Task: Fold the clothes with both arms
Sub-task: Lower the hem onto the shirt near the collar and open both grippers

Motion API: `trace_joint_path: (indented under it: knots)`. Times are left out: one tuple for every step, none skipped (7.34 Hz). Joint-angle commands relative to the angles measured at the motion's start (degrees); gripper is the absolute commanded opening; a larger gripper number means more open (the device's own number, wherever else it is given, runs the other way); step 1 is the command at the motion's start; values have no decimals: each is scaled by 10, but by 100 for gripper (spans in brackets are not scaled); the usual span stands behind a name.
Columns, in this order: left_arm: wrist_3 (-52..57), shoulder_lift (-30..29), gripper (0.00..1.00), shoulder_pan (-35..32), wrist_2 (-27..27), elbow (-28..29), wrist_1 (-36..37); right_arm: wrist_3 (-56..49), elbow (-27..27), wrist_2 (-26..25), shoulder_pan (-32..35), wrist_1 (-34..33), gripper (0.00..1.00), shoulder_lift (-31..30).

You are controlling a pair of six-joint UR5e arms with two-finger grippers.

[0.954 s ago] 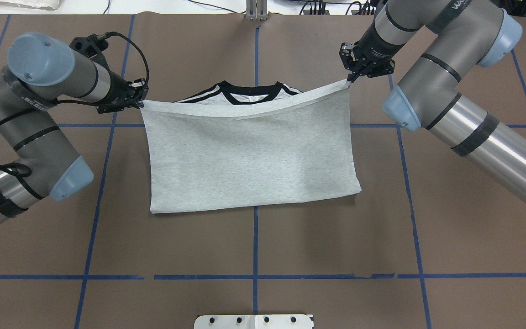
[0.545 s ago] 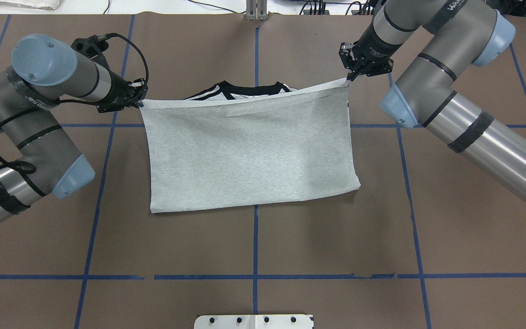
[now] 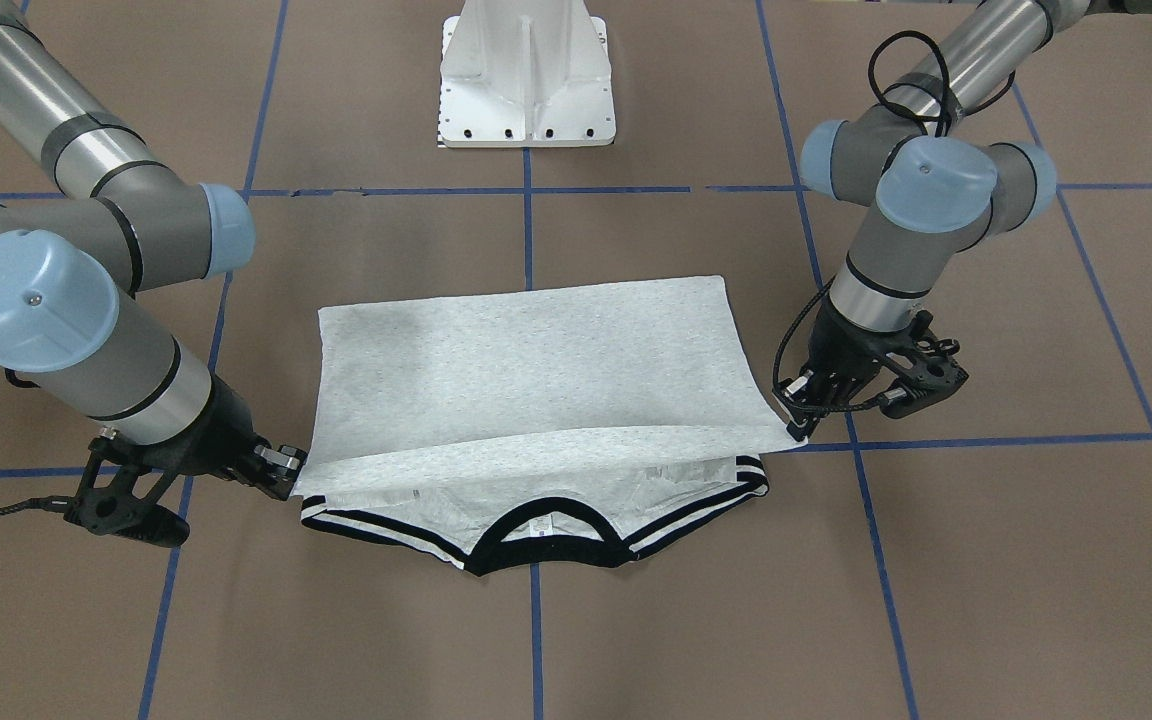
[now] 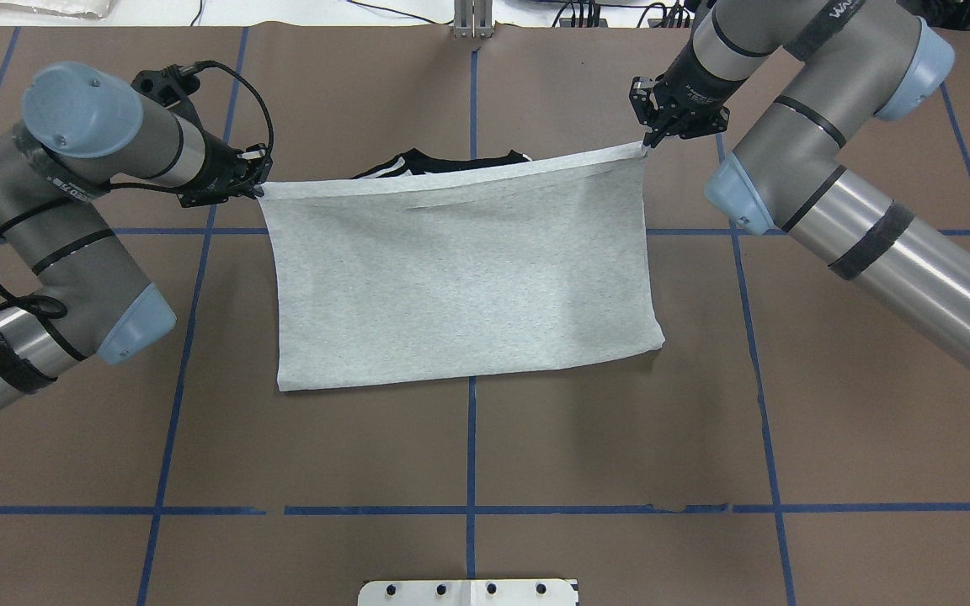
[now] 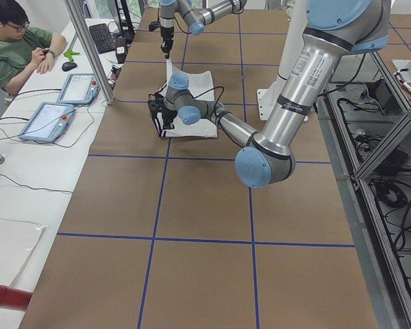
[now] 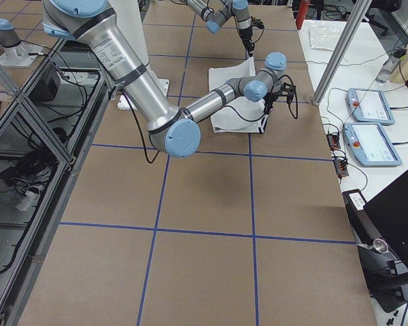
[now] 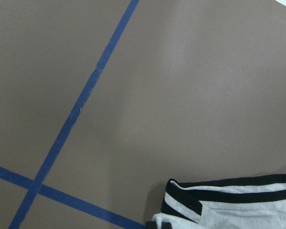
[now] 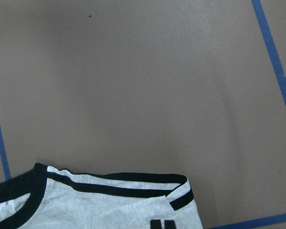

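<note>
From the front, the shirt (image 3: 536, 370) is seen lying in the middle of the table (image 3: 636, 640), doubled over on itself. Its hem edge is held up near the collar (image 3: 546, 548), which is not yet covered. The left claw (image 3: 797, 430) is pressed together on 1 hem corner and the right claw (image 3: 288, 468) is pinched on the other. Both corners are held well above the lower layer.

From overhead, the raised edge is stretched between the 2 claws, and only a strip of collar and shoulder stripes (image 4: 377, 172) is shown beyond it. This fold is judged nearly done: the edge is yet to be laid at the neckline and let go, and any further folds are yet to be made.

From the 2 side views, the claws are too small to be judged. A person (image 5: 14, 48) is seated at a desk beside the table.

From the wrist cameras, bare table, blue tape lines (image 7: 70, 124) and the striped shoulders are shown; the fingertips are just in view at the bottom edge.
</note>
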Motion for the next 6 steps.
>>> trace_joint_path:
  knots:
    - [-5,-7,0,1,-1,-1,1,1,4,0,-1,0,0,0]
    - [-5,-9,0,1,0,-3,1,-1,7,1,-1,0,0,-3]
    - [-6,-10,0,1,0,-3,2,0,5,0,-3,0,0,-4]
    - [-5,-10,24,1,0,-3,2,5,5,-1,-6,0,32,-4]
    - [-5,-10,54,1,0,-2,2,2,5,-3,-12,2,99,-6]
    - [-5,-10,79,1,0,-1,2,-3,4,-3,-12,1,100,-7]
